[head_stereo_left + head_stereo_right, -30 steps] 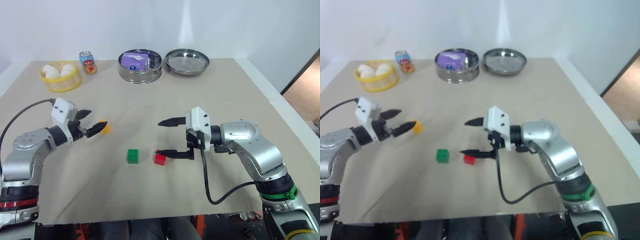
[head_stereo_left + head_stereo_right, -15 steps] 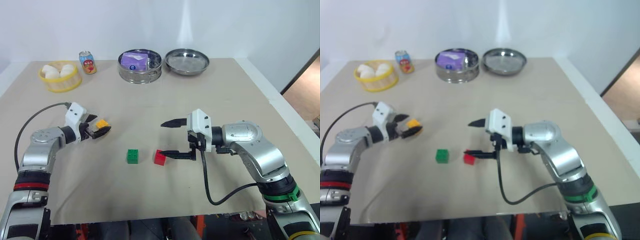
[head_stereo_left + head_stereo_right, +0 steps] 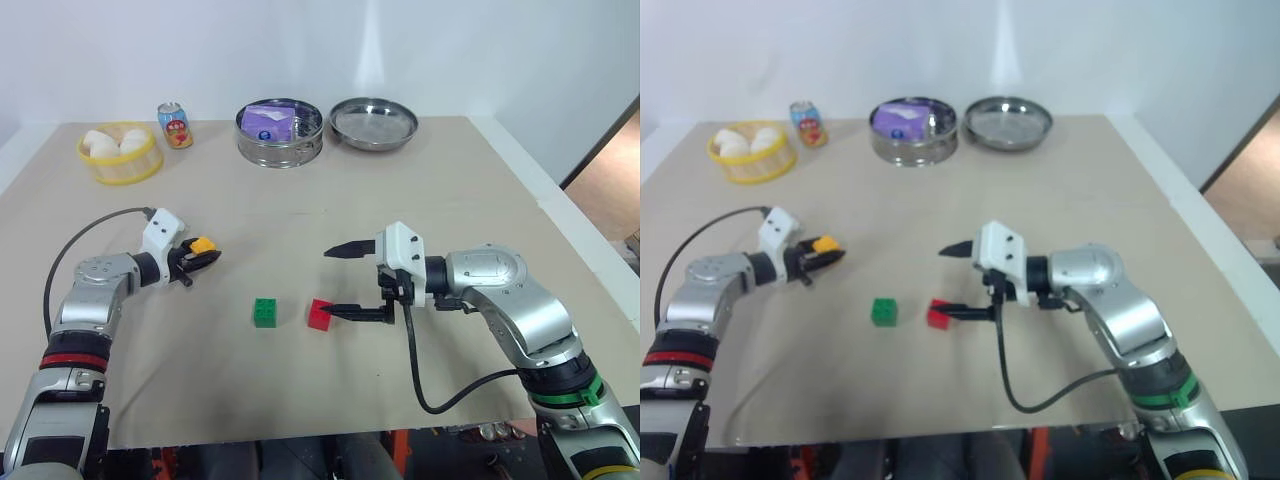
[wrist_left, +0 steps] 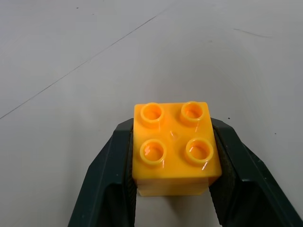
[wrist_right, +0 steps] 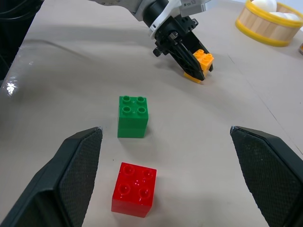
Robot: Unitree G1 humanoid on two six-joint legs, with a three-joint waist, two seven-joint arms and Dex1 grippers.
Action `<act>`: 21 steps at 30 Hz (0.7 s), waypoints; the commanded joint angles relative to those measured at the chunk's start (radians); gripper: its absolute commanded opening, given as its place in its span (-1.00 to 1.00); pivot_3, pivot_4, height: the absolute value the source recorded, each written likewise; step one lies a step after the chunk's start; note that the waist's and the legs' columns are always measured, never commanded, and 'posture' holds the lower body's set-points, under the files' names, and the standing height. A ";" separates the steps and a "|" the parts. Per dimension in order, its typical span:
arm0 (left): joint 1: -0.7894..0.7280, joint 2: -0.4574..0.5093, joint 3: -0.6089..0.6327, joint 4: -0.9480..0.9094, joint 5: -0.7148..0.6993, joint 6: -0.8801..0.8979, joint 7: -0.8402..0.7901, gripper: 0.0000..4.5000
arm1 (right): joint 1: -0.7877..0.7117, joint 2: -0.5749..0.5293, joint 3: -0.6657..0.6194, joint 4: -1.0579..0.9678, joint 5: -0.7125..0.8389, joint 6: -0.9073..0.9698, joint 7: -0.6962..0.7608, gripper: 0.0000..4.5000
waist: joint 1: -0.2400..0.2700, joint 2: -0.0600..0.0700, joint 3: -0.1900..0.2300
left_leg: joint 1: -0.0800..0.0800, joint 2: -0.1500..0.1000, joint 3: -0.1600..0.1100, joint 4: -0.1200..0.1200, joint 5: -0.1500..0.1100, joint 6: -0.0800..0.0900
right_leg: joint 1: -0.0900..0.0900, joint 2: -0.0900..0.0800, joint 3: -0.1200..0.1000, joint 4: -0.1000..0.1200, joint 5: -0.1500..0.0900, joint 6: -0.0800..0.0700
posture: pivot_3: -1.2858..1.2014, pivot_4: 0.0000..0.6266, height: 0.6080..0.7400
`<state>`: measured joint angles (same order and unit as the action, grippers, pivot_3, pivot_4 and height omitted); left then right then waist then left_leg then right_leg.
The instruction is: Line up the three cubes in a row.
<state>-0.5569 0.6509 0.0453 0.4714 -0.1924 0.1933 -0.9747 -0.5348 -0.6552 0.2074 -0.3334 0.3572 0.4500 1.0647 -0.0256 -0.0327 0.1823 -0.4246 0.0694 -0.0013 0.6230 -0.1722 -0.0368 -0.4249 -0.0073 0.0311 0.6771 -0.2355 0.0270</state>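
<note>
Fingers [image 4: 111, 179] of the left gripper [image 3: 200, 258] clamp the yellow-orange cube [image 4: 174, 147] from both sides, low over the tabletop [image 3: 300, 210]. Right gripper [image 3: 345, 283] fingers stand wide apart — one beside the red cube [image 3: 320, 314]. Green cube [image 3: 266, 312] sits just left of the red one, apart.

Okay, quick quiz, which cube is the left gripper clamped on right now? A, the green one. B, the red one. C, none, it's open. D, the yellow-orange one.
D: the left gripper has its black fingers pressed against both sides of the yellow-orange cube.
</note>
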 commanded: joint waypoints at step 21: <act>0.142 0.165 -0.072 -0.167 -0.126 -0.189 -0.590 -0.39 | -0.010 -0.046 -0.034 -0.030 0.013 -0.015 0.052 1.00 | 0.002 0.000 0.000 | 0.000 0.000 0.000 -0.002 -0.001 -0.001 | -0.002 0.000 -0.001 0.000 -0.005 -0.007 | 0.03 -0.52 1.00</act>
<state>-0.3530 0.8125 -0.0043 0.2368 -0.3602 0.0750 -1.5410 -0.5379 -0.6879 0.2056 -0.3322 0.3589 0.4460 1.1137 -0.0234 -0.0323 0.1827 -0.4246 0.0698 -0.0013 0.6208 -0.1727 -0.0377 -0.4264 -0.0077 0.0301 0.6775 -0.2406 0.0203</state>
